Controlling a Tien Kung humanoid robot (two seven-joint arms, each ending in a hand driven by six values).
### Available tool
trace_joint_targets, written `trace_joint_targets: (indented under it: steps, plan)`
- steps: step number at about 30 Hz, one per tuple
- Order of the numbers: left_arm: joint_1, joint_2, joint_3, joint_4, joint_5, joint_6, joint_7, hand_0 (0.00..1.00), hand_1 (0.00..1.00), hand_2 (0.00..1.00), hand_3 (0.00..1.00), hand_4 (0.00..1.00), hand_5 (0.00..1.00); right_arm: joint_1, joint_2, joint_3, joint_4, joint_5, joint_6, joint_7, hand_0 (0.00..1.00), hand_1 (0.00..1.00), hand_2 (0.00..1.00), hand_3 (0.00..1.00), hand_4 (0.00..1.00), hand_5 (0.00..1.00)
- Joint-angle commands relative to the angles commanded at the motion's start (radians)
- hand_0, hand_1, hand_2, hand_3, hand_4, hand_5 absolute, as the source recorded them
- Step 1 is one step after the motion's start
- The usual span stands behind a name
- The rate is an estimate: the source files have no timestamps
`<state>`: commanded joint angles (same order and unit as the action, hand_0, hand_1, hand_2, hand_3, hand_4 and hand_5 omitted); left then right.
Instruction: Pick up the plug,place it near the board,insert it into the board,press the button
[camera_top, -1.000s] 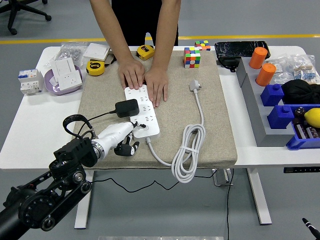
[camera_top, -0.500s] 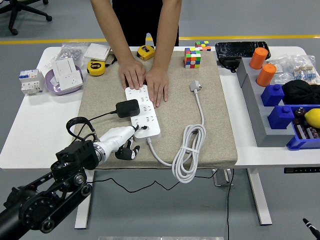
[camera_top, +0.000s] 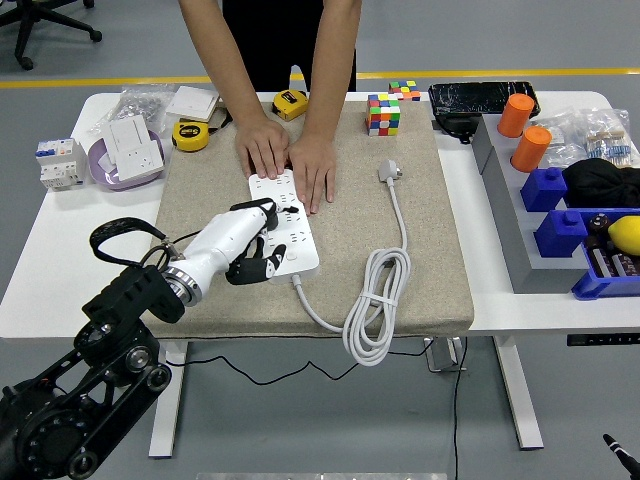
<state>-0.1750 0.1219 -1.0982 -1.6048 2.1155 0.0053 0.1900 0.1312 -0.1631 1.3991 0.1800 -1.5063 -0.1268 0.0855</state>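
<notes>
A white table (camera_top: 60, 280) carries a tan mat (camera_top: 400, 250) laid across its middle, presumably so the work does not slide. On the mat lies the white power board (camera_top: 295, 225), running lengthwise away from the robot. A person stands at the far side with both hands (camera_top: 290, 155) pressed flat on the board's far end; my guess is they are pinning it so that it holds firm while something is pushed into it.

The board's own white cable (camera_top: 375, 310) trails off its near end and sits in a loose coil near the mat's front edge, with its plug end (camera_top: 390, 173) lying unused toward the far side, out of the way.

The robot's left hand (camera_top: 245, 250) reaches in from the lower left and sits over the near half of the board. Its dark fingers (camera_top: 262, 266) curl downward at the board's left edge. The black plug (camera_top: 258, 207) shows only as a dark sliver at the top of the hand, over the board's sockets; whether the hand grips it or merely covers it, I cannot tell. Nor can I see if the pins are seated.

The button is hidden from me, so the press looks not yet done.
</notes>
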Motion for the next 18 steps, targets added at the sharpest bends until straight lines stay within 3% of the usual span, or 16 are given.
trace_joint_targets:
  steps: [4,5,10,11,16,17,18]
  plan:
    - [0.088,-0.041,-0.1,-0.029,-0.126,0.105,-0.109,0.194,0.184,0.3,0.627,0.679,0.075,-0.002,0.004,-0.001,0.0,-0.002,0.0,-0.001,0.951,0.903,0.85,0.869,0.998,0.998]
    - [0.104,-0.047,-0.117,-0.031,-0.165,0.122,-0.131,0.441,0.591,0.589,0.628,0.825,0.154,-0.003,0.006,0.0,0.0,-0.003,0.0,-0.001,0.95,0.903,0.85,0.869,0.998,0.998]
    - [0.149,-0.057,-0.161,-0.022,-0.37,0.148,-0.19,0.441,0.591,0.589,0.628,0.825,0.154,-0.011,0.009,0.001,0.0,-0.006,0.0,-0.002,0.95,0.903,0.85,0.869,0.998,0.998]
    - [0.154,-0.057,-0.164,-0.021,-0.408,0.153,-0.202,0.729,0.83,0.799,0.767,0.936,0.297,-0.011,0.009,0.0,0.0,-0.005,0.0,-0.002,0.951,0.903,0.85,0.869,0.998,0.998]
    - [0.171,-0.071,-0.177,-0.017,-0.619,0.176,-0.258,0.729,0.83,0.799,0.767,0.936,0.297,-0.01,0.012,-0.008,0.0,-0.001,0.001,-0.002,0.951,0.903,0.85,0.869,0.998,0.998]
    - [0.172,-0.072,-0.177,-0.016,-0.654,0.173,-0.261,0.786,0.888,0.862,0.856,0.996,0.475,-0.009,0.012,-0.009,0.0,-0.002,0.001,-0.003,0.95,0.903,0.85,0.869,0.998,0.998]
    - [0.173,-0.073,-0.177,-0.014,-0.684,0.17,-0.264,0.786,0.888,0.862,0.856,0.996,0.475,-0.009,0.013,-0.011,0.0,-0.001,0.002,-0.003,0.95,0.903,0.85,0.869,0.998,0.998]
